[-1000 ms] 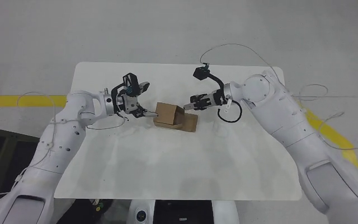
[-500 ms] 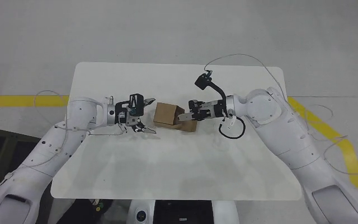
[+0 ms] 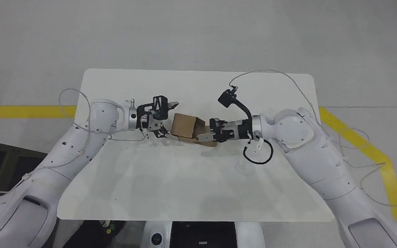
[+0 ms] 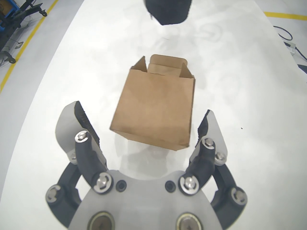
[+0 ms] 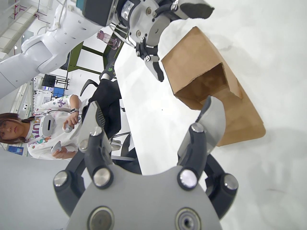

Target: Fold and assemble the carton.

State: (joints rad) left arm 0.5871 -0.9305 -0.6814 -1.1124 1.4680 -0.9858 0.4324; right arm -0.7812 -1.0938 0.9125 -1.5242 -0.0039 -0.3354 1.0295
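Find the brown cardboard carton (image 4: 153, 96) lying sideways on the white table (image 3: 124, 180), closed end between the wide-open, empty jaws of the left gripper (image 4: 142, 111). Best, probably, to steady that end, then tuck flaps with the right gripper (image 5: 151, 104), likewise spread wide and empty, one finger at the open mouth. For the hollow inside, check the right wrist view; for the flaps' notched edges, the left.

Brown cardboard carton (image 3: 186, 126), squared up, lying on its side mid-counter (image 3: 186, 186). One end open: side flaps angled slightly inward, long tuck flap flat on the surface.
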